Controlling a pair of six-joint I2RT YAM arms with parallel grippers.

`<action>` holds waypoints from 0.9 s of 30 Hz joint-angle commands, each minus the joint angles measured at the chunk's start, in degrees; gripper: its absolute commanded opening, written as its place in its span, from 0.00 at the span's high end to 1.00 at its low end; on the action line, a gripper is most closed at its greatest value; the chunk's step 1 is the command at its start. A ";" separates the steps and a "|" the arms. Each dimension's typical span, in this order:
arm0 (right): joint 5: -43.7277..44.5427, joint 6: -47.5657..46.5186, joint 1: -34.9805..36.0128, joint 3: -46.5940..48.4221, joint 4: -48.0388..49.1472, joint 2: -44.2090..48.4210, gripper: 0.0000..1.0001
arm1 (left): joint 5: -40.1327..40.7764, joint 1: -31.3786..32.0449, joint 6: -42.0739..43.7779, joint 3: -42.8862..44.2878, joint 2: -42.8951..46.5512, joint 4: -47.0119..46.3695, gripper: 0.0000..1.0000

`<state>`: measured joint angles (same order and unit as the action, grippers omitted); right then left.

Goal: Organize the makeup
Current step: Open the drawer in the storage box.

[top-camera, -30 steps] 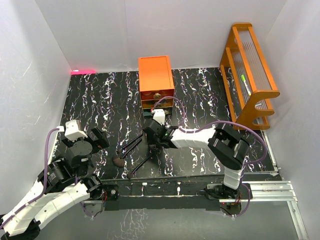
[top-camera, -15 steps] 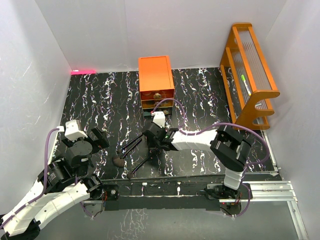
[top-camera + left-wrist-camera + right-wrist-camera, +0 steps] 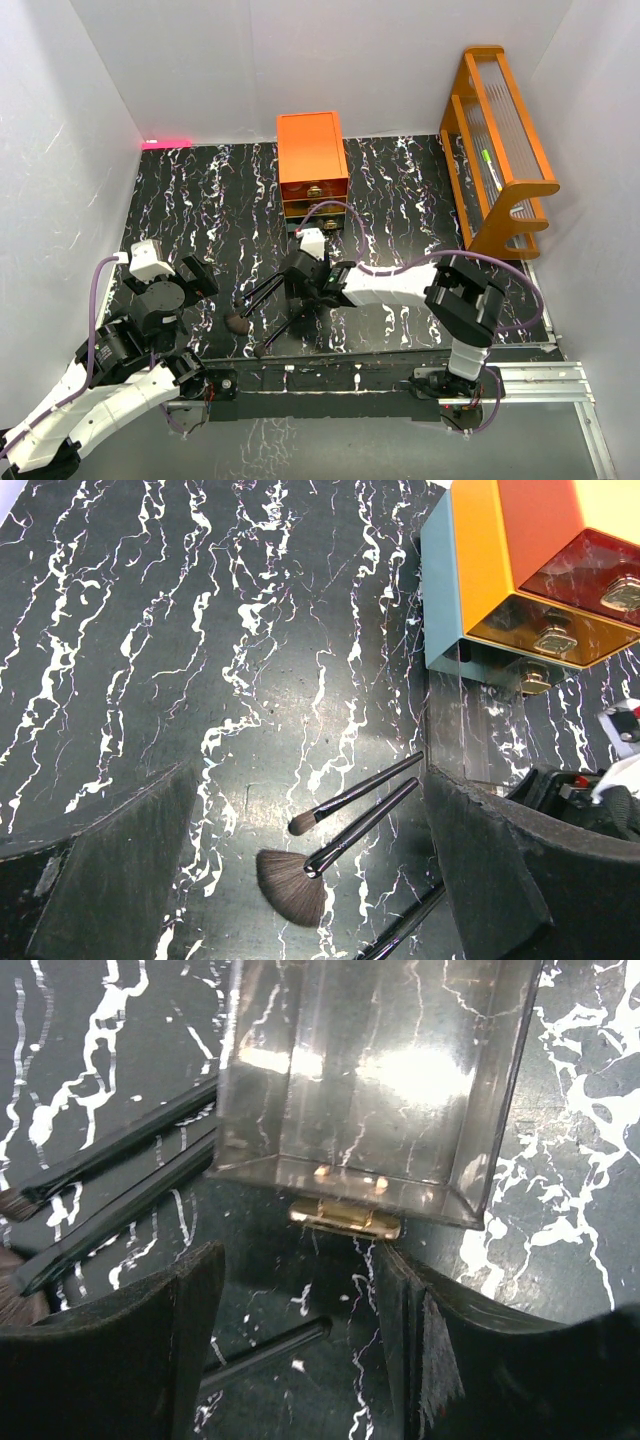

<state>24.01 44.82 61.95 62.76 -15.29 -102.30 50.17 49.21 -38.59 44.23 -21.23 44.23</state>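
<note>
**A:** Brass first: the brass handle (image 3: 345,1222) sits just ahead of the right gripper (image 3: 298,1272). It lies in line with the gap, and neither finger touches it. Those jaws stand apart and hold nothing.

**B:** Look nearer still. A black brush handle (image 3: 265,1352) lies on the marbled table (image 3: 150,630) right under those fingers. If the gripper dips or swings sideways there, I'd expect it to knock the brush into a skid.

**A:** The left gripper (image 3: 308,780) is also spread wide and empty. It hangs high and off to the left of the fan brush (image 3: 293,888) and the thin brush (image 3: 350,795), which lie side by side.

**B:** Their stems run up to the left wall of the clear drawer (image 3: 340,1175). I can't tell whether they touch it. If the drawer slides, it could drag or pinch them.

**A:** The drawer also looks bare inside. If it were pushed back into the orange drawer chest (image 3: 312,160) now, the makeup would be left out on the table.

**B:** Only the right arm is crowding the brushes. If both arms reach at the same time, they could well bump each other.
</note>
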 commanded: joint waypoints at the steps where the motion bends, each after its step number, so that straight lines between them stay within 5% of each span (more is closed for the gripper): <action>1: 0.51 -1.08 1.38 0.90 0.30 5.88 0.36 | 1.07 -0.28 0.06 0.15 0.36 0.73 0.06; 17: -13.37 -11.28 5.06 4.12 -0.75 8.59 0.44 | 1.33 -0.27 -0.08 0.25 0.59 0.95 0.07; 27: 3.20 -1.86 5.57 -1.22 -9.82 18.17 0.45 | -11.25 -0.27 8.24 -2.18 -1.59 -7.95 0.14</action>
<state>16.49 37.47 67.40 63.57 -20.45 -92.58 46.74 49.17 -35.90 43.33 -20.32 41.28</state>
